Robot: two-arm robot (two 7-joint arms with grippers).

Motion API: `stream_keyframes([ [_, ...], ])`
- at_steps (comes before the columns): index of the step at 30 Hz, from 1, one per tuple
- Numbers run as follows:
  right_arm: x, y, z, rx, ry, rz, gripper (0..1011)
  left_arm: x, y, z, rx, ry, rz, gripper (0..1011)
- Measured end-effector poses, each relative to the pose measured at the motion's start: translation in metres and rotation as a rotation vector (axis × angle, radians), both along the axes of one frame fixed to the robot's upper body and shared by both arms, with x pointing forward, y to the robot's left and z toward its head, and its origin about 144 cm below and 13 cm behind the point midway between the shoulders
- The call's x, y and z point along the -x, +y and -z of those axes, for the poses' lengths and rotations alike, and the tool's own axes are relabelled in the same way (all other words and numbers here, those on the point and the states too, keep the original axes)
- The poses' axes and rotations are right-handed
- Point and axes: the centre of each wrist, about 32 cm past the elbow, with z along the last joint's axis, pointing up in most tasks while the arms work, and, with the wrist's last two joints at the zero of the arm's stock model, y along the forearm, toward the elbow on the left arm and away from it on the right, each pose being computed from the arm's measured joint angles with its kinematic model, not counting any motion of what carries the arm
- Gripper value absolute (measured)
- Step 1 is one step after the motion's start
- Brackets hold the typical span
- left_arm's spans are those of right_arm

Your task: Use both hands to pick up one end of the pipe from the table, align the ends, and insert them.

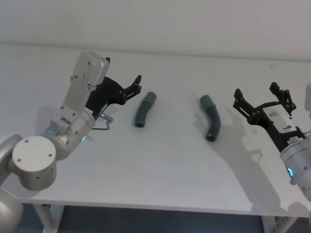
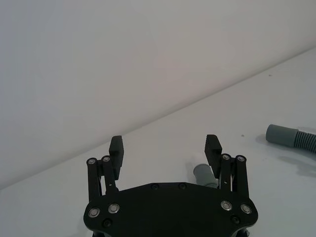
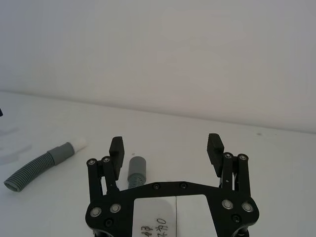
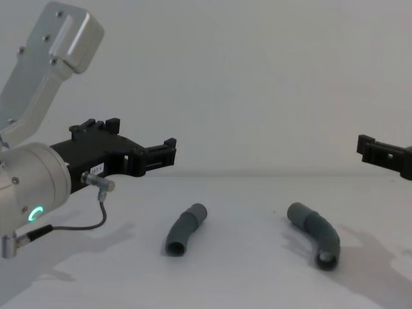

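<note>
1. Currently the left gripper [image 2: 165,148] has its jaws spread wide with nothing between them. It hangs above the table [image 1: 160,165], just left of the left pipe piece [image 1: 144,110].
2. The right gripper [image 3: 165,148] is also spread and empty, raised, to the right of the right pipe piece [image 1: 211,118].
3. Key relation: each piece lies inboard of its own gripper, long axis running roughly away from the robot. The fingers point roughly along that axis, toward the far ends.
4. Left gripper looks slightly nearer its piece. In the left wrist view the far end sits by one finger, partly hidden behind the gripper body.
5. In the right wrist view the right piece's end sits between the fingers, off-centre.
6. Both pieces lie flat mid-table, well apart, neither lifted.
7. Look: dark grey, ribbed, gently bent. The left piece carries a pale tip [image 3: 79,144] on its far end; the right piece's mouths are plain grey.
8. Judgement: the pale tip goes into the right piece's far mouth.
</note>
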Motion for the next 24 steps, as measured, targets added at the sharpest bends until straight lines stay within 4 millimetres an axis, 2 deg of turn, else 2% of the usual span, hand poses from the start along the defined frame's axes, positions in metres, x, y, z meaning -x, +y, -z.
stream_keyframes([
  [24, 0.0000, 0.0000, 0.0000, 0.000, 0.000, 0.000, 1004, 0.0000, 0.0000, 0.0000, 0.000, 0.000, 0.000, 1001],
])
